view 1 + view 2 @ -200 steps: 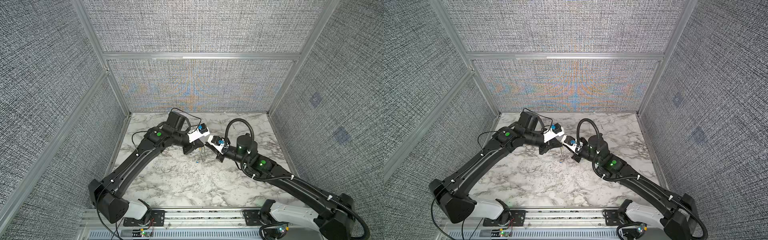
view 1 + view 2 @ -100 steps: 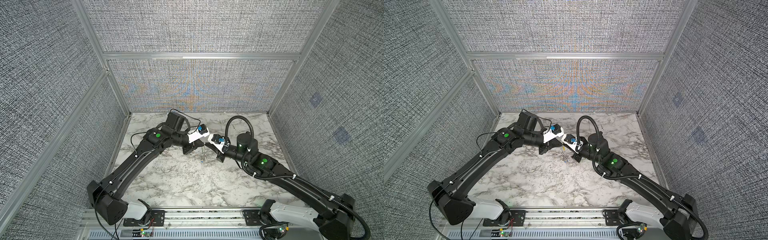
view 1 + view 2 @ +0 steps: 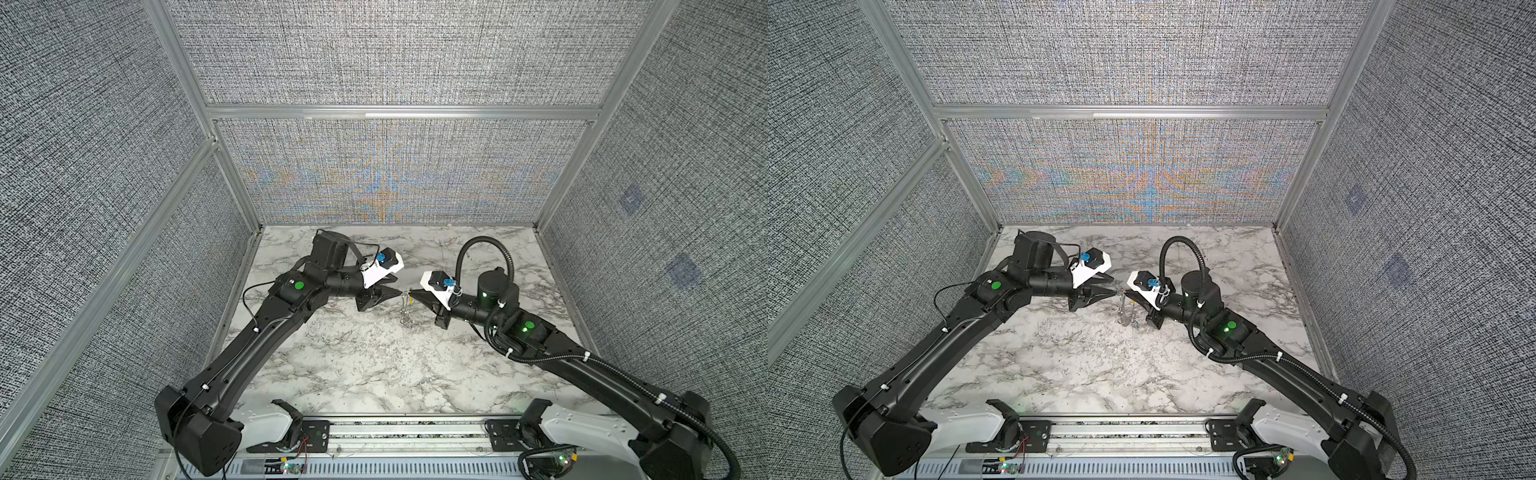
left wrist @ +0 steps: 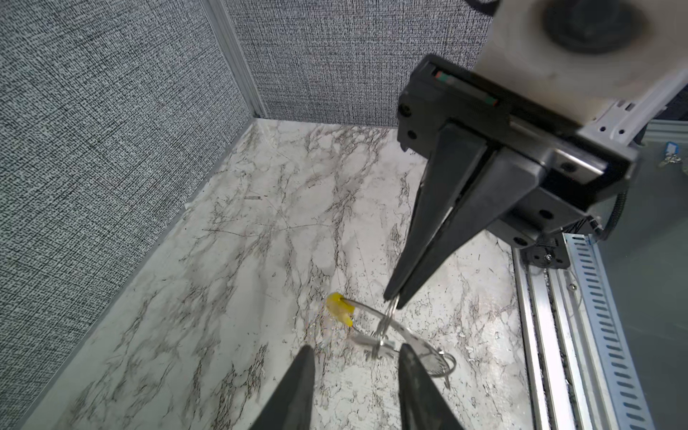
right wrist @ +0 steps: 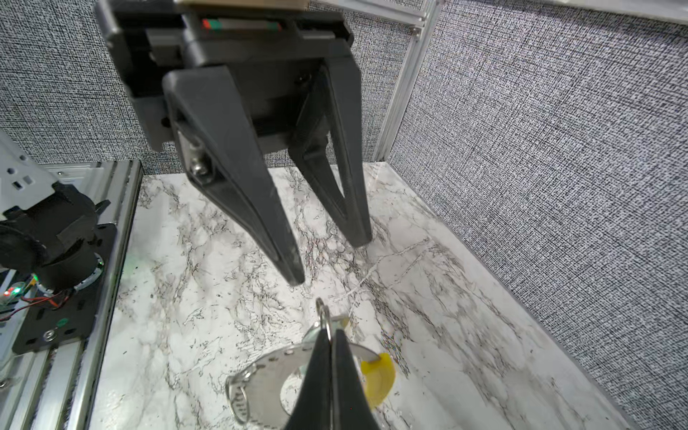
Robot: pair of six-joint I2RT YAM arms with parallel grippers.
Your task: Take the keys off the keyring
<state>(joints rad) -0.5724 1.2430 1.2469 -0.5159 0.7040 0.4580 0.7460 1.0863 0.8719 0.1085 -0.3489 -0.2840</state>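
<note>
Both top views: my right gripper (image 3: 411, 294), shut tight, holds the keyring (image 3: 404, 309) up over the worktop (image 3: 374, 365), keys (image 3: 407, 324) low on it; my left gripper (image 3: 397, 294) sits just beside, half parted, empty. Left wrist: only a small loop (image 4: 388, 312) is pinched, so a sideways tug may slip it. Right wrist: yellow sleeve (image 5: 379, 376) hangs free; closing left now may catch hoop, not key.

Shiny metal keyring (image 5: 260, 366), glossy marbled tabletop (image 3: 374, 365), coarse woven walls (image 3: 395, 54)
</note>
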